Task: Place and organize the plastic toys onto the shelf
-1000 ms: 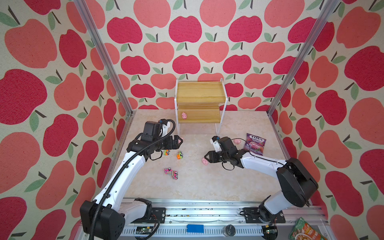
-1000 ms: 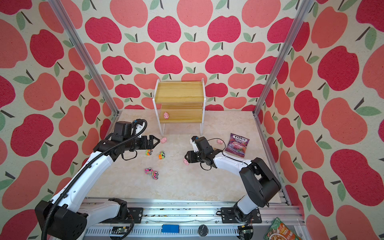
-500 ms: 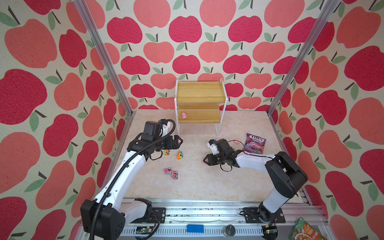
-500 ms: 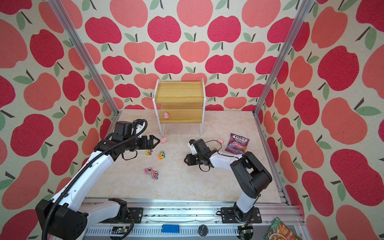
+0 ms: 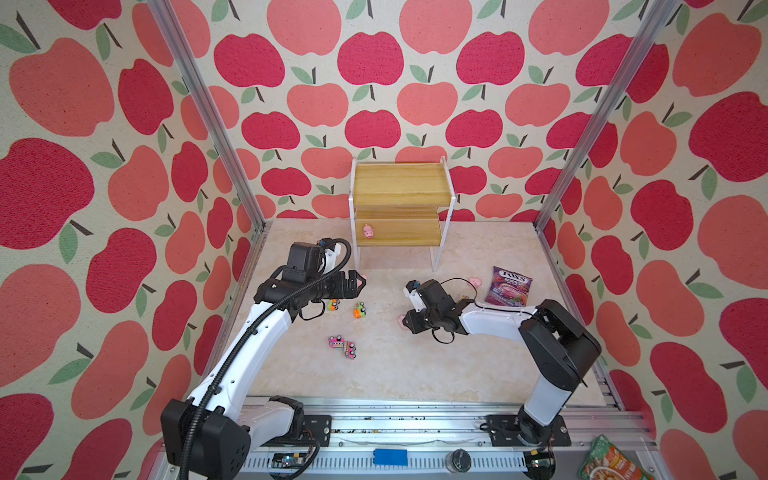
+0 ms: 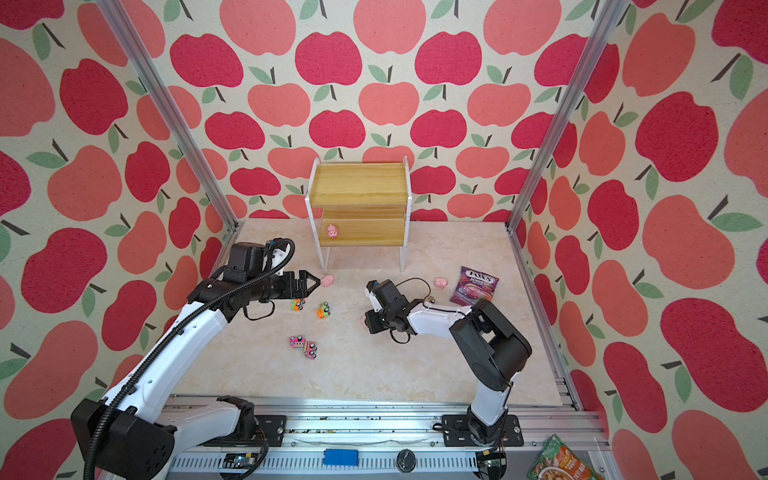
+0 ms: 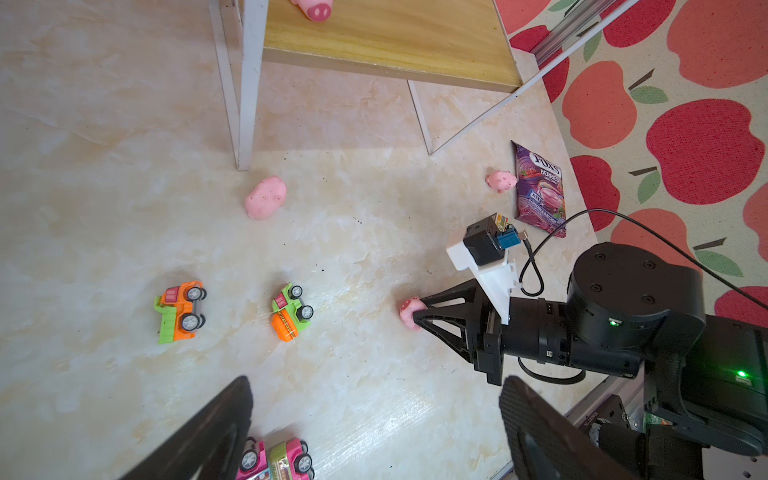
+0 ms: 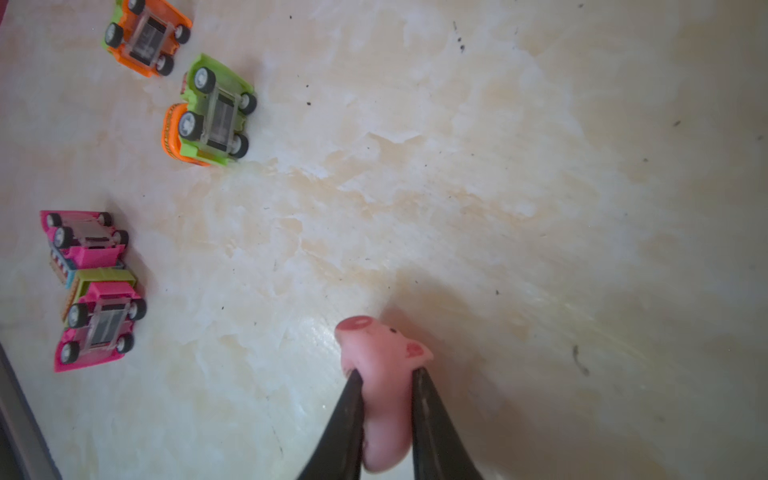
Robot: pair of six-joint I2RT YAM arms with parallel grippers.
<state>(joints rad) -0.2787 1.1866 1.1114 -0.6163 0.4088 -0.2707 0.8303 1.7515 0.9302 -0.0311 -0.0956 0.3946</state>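
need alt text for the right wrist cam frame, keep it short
The right gripper is shut on a small pink pig, pinching its body over the marbled beige table. Beyond it lie four toy trucks, undersides toward the camera: an orange truck, a green and orange truck, and a pink truck touching a second pink truck.

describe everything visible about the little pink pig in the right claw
The small pink rubbery-looking pig figure has a round darker-pink snout, a black dot eye and a pointed ear. The black right claw pinches its body from both sides, snout pointing away from the claw. It sits low at the beige marbled tabletop; contact there is unclear.
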